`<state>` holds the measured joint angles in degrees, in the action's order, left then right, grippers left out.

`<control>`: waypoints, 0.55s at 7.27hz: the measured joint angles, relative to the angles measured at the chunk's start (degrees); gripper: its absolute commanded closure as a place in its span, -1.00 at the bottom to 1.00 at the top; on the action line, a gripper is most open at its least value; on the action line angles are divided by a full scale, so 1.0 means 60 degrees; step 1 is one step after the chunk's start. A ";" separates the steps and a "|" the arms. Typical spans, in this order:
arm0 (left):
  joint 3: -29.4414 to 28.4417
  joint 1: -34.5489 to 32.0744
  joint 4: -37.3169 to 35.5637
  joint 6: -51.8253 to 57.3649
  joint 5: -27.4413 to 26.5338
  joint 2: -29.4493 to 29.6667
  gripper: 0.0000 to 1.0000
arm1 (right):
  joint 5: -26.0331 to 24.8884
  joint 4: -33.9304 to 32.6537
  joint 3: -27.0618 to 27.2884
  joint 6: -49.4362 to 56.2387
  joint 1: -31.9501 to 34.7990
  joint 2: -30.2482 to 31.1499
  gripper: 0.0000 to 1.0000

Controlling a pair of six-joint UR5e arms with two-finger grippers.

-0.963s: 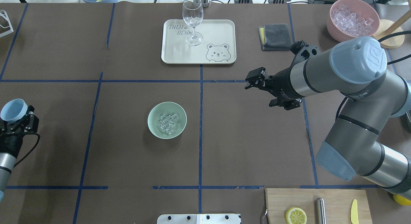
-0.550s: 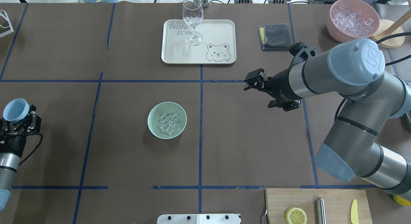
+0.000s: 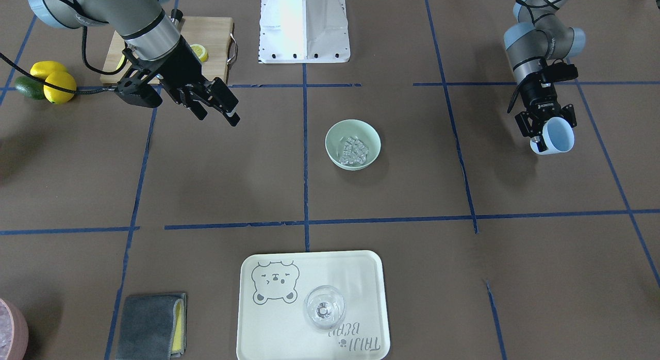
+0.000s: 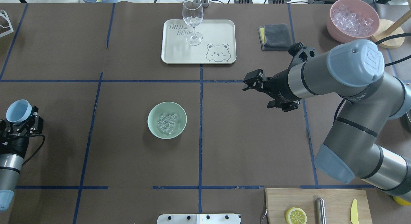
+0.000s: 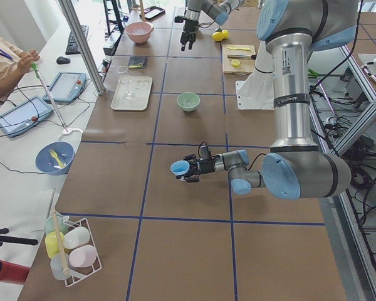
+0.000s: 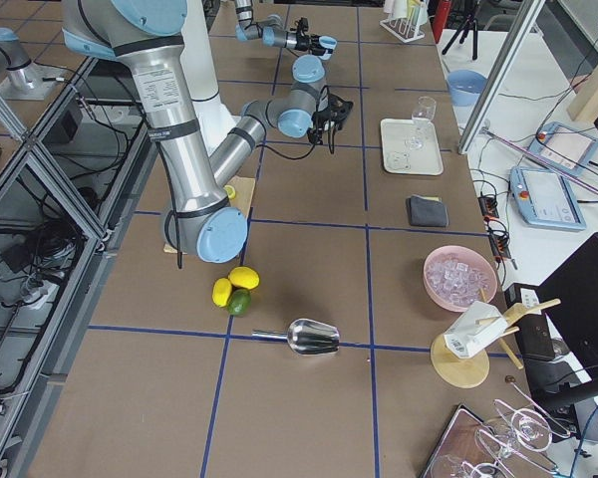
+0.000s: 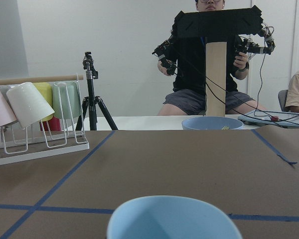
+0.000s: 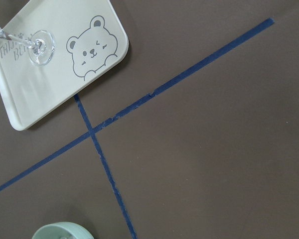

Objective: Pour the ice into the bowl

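The pale mint-green bowl (image 4: 167, 120) stands left of the table's middle and holds a small heap of clear ice cubes (image 4: 167, 123). It also shows in the front view (image 3: 353, 144) with the ice (image 3: 354, 150). My left gripper (image 4: 20, 120) is shut on a light blue cup (image 4: 18, 110) near the table's left edge, far from the bowl. The cup's inside looks empty (image 3: 559, 135). My right gripper (image 4: 248, 83) is open and empty, hovering to the right of the bowl, beyond it.
A bear tray (image 4: 218, 30) with a clear wine glass (image 4: 192, 20) lies at the far middle. A grey cloth (image 4: 275, 36) and a pink bowl of ice (image 4: 353, 18) are far right. A cutting board (image 4: 334, 198) with a lemon slice lies near right.
My left gripper with the blue cup has moved slightly rightward, into the table. My right gripper has edged a little to the left.
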<state>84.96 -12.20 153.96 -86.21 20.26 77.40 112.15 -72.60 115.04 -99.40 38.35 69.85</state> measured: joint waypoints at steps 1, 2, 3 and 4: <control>-0.0034 0.0053 0.0002 -0.0001 0.0013 0.0068 0.52 | 0.0000 0.0000 0.0000 -0.0004 -0.0009 -0.0010 -1.00; -0.0099 0.0091 0.0003 -0.0002 0.0019 0.0144 0.43 | 0.0000 0.0000 0.0001 -0.0010 -0.0014 -0.0018 -1.00; -0.0176 0.0113 0.0003 -0.0006 0.0028 0.0177 0.37 | 0.0000 0.0000 0.0001 -0.0010 -0.0017 -0.0022 -1.00; -0.0239 0.0135 0.0003 -0.0012 0.0045 0.0189 0.24 | 0.0000 0.0000 0.0001 -0.0008 -0.0019 -0.0024 -1.00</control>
<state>83.53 -11.39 153.98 -86.28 20.53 78.53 112.15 -72.60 115.05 -99.45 38.24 69.70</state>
